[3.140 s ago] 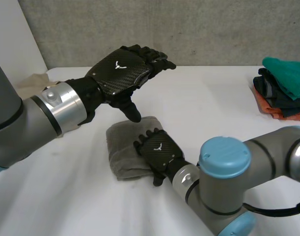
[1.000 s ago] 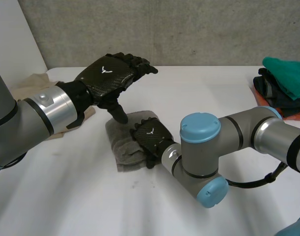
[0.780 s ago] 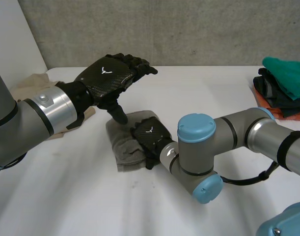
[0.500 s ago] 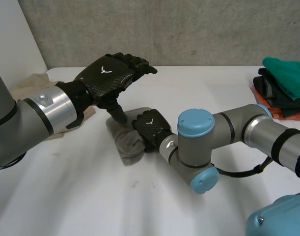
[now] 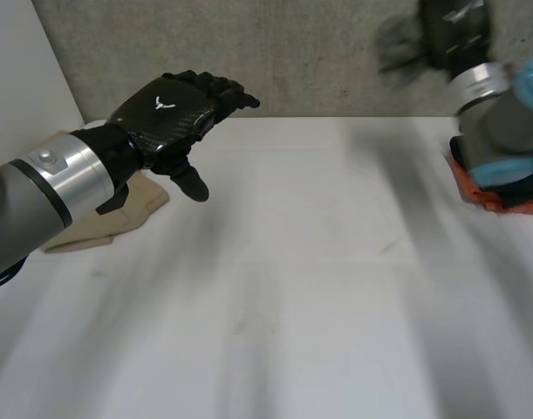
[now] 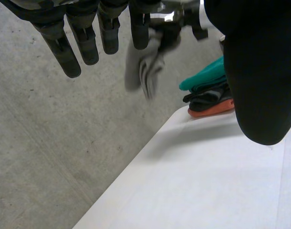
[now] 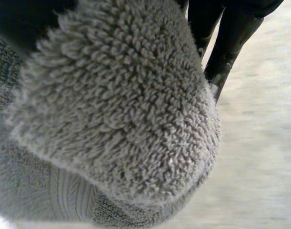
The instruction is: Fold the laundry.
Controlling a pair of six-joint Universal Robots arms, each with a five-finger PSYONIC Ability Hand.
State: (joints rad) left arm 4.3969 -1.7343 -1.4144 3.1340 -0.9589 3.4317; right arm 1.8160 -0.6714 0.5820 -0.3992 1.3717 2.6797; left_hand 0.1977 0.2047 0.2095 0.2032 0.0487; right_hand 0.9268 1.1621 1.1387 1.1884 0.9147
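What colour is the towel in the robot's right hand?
Grey, with a looped terry pile. The towel shows best in the right wrist view.

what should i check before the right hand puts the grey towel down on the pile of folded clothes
1. Right hand shut on folded grey terry towel: ok
2. Towel's fold intact: cannot tell
3. Towel lined up over stack of teal, dark and orange folded clothes: cannot tell
4. Stack tidy on the white table: ok
5. Left hand open, far from stack: ok
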